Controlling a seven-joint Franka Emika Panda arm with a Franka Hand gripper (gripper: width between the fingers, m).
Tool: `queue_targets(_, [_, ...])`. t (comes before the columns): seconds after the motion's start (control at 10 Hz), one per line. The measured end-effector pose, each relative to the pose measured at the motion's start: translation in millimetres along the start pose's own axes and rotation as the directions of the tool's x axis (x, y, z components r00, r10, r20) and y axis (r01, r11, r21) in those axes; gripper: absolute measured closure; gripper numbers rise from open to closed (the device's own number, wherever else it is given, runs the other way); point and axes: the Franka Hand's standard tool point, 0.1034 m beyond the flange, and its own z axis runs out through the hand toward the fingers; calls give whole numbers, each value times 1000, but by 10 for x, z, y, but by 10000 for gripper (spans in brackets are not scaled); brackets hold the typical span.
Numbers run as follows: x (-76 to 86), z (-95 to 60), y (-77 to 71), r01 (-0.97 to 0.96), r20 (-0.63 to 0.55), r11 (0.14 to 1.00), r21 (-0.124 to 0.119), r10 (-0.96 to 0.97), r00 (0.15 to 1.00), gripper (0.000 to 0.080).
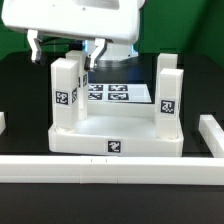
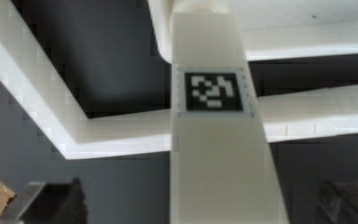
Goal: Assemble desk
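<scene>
Desk top (image 1: 115,140): white tray w/ raised rim, lies flat at centre of black table (image 1: 20,90), tag on its front wall.
Leg A (image 1: 67,92): white square-section, stands upright in the top's corner at 9 o'clock in ext. view; tag on face.
Leg B (image 1: 167,92): same type, upright in the corner at 3 o'clock in ext. view; tag on face.
Gripper (image 1: 67,46): seen at 12 o'clock above leg A; jaws are spread wide, nothing is clasped. Dark fingers (image 2: 51,203) are seen either side of leg A (image 2: 215,120) in wrist view, apart from it.
Marker board (image 1: 112,93): flat white sheet w/ several tags, lies behind desk top, betw. the two legs.
Border rail (image 1: 110,166): long white, runs across at 6 o'clock, near the top's front wall; contact cannot be told.
</scene>
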Motion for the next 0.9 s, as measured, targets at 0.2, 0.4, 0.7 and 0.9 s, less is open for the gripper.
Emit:
queue_targets(0.2, [17, 6, 3, 0, 2, 1000, -1, 0, 1000, 150])
queue_targets(0.4, [-2, 17, -15, -1, 28, 1000, 5, 0, 1000, 150])
queue_targets(0.7, [-59, 89, -13, -18, 231, 999, 30, 11, 973, 150])
queue_targets(0.9, [-121, 157, 44, -27, 364, 999, 29, 15, 931, 150])
